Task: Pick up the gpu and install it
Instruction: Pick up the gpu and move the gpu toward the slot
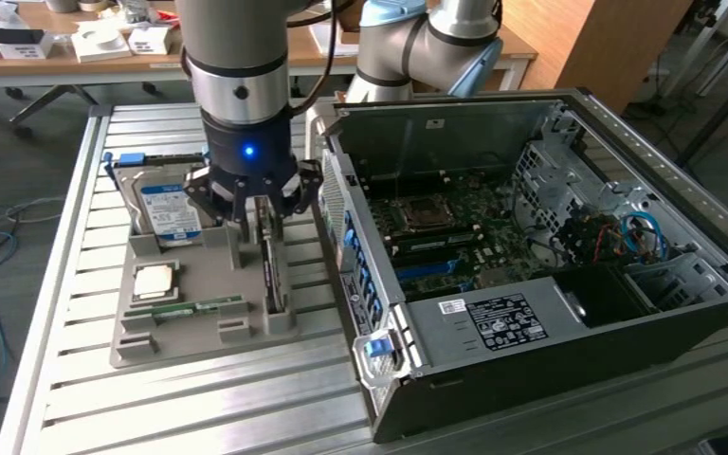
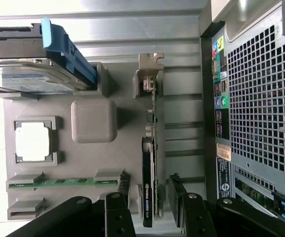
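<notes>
- The gripper (image 1: 261, 213) hangs over the gpu (image 2: 148, 168). Its fingers (image 2: 124, 187) are spread wide on either side of the card and hold nothing.
- The gpu stands on edge in a slot of the grey tray (image 1: 174, 351), at the tray's side nearest the open computer case (image 1: 567, 313).
- Risk: closing off-centre could tilt the thin card or jam it in its slot, and a shallow hold could let it slip.

exterior view: high, off the arm, angled down at middling range over slatted tabletop (image 1: 73, 398), parts tray (image 1: 193, 330) and open computer case (image 1: 491, 398) | wrist view: close, straight down past the pincer (image 2: 149, 180) onto the tray — case's perforated back alongside | shared: tray, gpu (image 2: 147, 197), hard drive (image 1: 168, 209), case's rear edge
</notes>
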`<move>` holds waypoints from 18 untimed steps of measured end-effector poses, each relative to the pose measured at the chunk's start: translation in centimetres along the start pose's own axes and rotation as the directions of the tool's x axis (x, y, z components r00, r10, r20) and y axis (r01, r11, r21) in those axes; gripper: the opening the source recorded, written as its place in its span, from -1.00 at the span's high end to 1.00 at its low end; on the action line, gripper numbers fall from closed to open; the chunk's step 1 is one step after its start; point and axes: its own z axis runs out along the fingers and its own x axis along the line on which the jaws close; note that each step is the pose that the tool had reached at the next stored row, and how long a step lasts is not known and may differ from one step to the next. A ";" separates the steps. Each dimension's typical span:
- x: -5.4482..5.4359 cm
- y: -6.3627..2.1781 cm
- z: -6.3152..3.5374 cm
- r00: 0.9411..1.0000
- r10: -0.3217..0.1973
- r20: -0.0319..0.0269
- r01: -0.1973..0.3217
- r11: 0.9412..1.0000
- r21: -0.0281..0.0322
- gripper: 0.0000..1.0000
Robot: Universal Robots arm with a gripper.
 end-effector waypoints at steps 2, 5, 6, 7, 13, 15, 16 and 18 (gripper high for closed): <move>0.0 -0.02 0.33 1.000 0.000 0.000 0.000 1.000 0.000 0.11; 0.0 -0.04 0.88 1.000 0.000 0.000 0.000 1.000 0.000 0.11; 0.0 -0.05 1.06 1.000 0.000 0.000 0.000 1.000 0.000 0.11; 0.0 -0.06 1.23 1.000 0.000 0.000 0.000 1.000 0.000 0.11; 0.0 -0.10 2.20 1.000 0.000 0.000 0.000 1.000 0.000 0.11; 0.1 -0.11 2.43 1.000 0.000 0.000 0.000 1.000 0.000 0.11; 0.1 -0.11 2.43 1.000 0.000 0.000 0.000 1.000 0.000 0.11; 0.1 -0.12 2.54 1.000 0.000 0.000 0.000 1.000 0.000 0.11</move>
